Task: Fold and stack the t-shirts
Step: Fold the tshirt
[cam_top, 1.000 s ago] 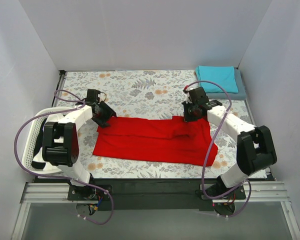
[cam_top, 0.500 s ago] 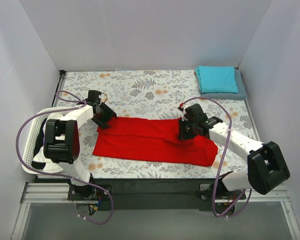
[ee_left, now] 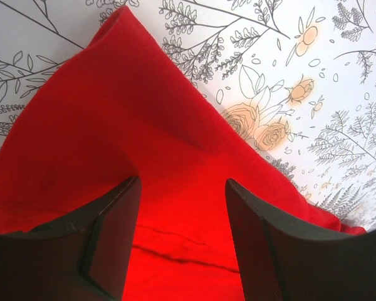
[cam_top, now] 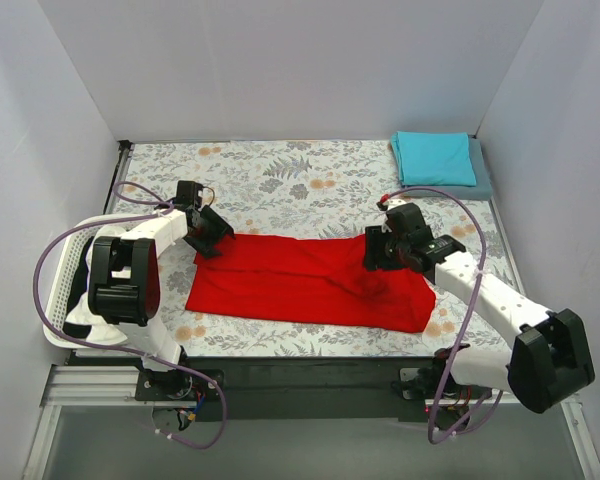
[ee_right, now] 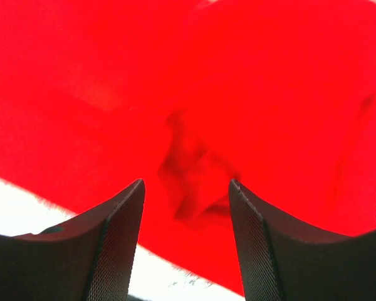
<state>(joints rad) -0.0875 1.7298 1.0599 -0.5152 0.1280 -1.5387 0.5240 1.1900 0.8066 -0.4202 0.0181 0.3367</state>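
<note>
The right gripper (ee_right: 187, 183) shows its jaws apart with nothing between them. Just below them the red t-shirt (ee_right: 269, 94) carries a small dark pucker (ee_right: 188, 166), which looks like the mark of a pinch just let go. A second ago this gripper was shut and sat further back, at the shirt's far right corner. It is now nearer, over the right part of the shirt, with the cloth released.

The left gripper (ee_left: 183, 182) also has its jaws wide and empty. It hovers over the shirt's far left corner, where it was a second ago.

Seen from above, the red t-shirt (cam_top: 300, 285) lies as a long flat band across the middle of the table (cam_top: 280, 180), between the left gripper (cam_top: 208, 238) and the right gripper (cam_top: 378, 255). The teal t-shirt (cam_top: 435, 157) sits folded on the grey-blue t-shirt (cam_top: 483, 185) in the far right corner, well apart from the red one.

My reading is that one lengthwise fold is now laid down. The red shirt likely needs folding across its length before it joins the stack.
</note>
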